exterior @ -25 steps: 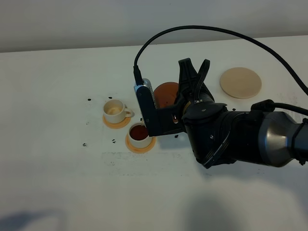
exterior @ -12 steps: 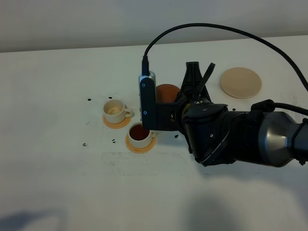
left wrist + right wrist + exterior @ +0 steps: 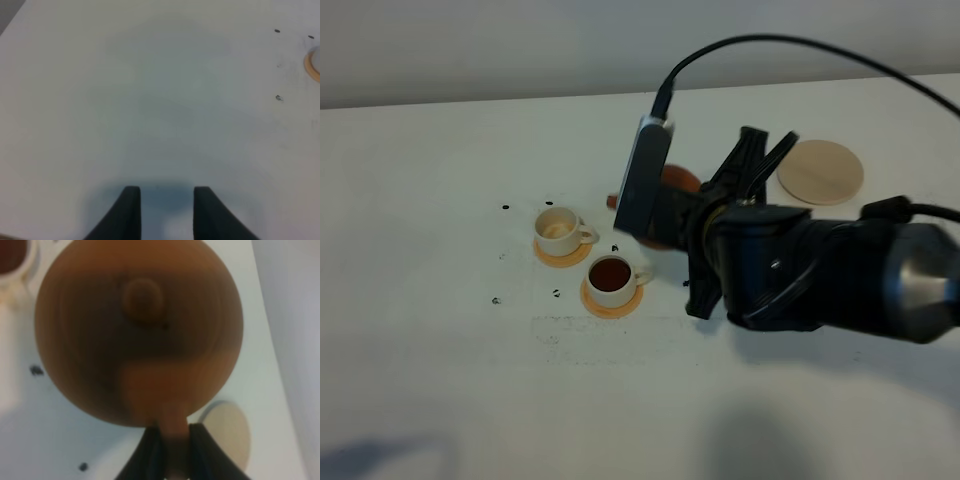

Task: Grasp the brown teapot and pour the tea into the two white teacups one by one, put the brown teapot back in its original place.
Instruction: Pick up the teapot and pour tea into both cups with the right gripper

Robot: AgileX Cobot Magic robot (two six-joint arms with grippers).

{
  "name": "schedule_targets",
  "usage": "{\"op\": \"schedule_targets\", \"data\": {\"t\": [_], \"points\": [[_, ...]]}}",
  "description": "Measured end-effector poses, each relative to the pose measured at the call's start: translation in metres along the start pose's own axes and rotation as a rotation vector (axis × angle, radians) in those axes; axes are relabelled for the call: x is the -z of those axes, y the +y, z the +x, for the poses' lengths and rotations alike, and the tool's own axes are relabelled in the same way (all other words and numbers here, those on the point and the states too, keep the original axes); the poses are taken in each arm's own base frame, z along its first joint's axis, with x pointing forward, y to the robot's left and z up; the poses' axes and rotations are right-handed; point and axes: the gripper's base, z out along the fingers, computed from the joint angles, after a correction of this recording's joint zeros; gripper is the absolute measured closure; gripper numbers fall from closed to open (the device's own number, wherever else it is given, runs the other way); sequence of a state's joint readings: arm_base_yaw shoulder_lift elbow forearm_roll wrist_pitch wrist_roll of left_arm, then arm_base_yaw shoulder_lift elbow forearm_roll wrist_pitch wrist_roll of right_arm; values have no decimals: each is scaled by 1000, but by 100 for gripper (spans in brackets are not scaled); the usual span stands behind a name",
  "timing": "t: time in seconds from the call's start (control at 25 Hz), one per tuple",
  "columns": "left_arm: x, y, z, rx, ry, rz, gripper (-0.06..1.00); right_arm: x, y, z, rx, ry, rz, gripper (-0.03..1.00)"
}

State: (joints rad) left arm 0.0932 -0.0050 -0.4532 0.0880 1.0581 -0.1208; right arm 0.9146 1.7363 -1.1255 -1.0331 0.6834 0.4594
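Right gripper [image 3: 172,440]: narrow, clamped on the loop handle [image 3: 172,422] of the brown teapot [image 3: 140,335], one dark finger on each side of the handle. No gap visible between fingers and handle.

Brown teapot [image 3: 682,180]: held at the end of the right arm, mostly hidden behind the wrist camera housing [image 3: 645,180] in the high view. Lid knob [image 3: 143,297] facing the wrist camera. Spout tip [image 3: 613,200] pointing toward the cups. Positioned between the cups and the beige disc [image 3: 820,171], well apart from the disc. Contact with the table [image 3: 440,350]: none.

Teacups: both upright, each on its own orange coaster, just beside each other.
- Nearer cup [image 3: 611,275]: filled with dark tea [image 3: 610,273]; coaster [image 3: 610,310] showing below it.
- Farther cup [image 3: 558,228]: cream inside showing, no dark liquid visible; coaster [image 3: 560,261] beneath.

Beige disc: bare, flat on the table, behind the right arm; also partly visible past the teapot in the right wrist view [image 3: 227,432].

Left gripper [image 3: 165,212]: fingers parted, nothing between them, only bare table below.

Small dark specks [image 3: 506,208] scattered on the table around the cups.
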Motion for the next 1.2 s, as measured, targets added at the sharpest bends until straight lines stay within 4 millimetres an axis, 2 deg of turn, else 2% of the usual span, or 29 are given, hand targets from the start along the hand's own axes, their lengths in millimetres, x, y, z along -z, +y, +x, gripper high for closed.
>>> {"op": "schedule_targets", "data": {"t": [0.16,0.36,0.48,0.76,1.2], "points": [[0,0,0,0,0,0,69,16,-10,3,-197,-4,-60,87],[0,0,0,0,0,0,69,12,-11,15,-467,95,-202,87],[0,0,0,0,0,0,69,9,-11,20,-552,134,-272,87],[0,0,0,1,0,0,69,-3,0,30,-615,140,-400,87],[0,0,0,0,0,0,69,-48,16,46,-639,245,-428,87]]}}
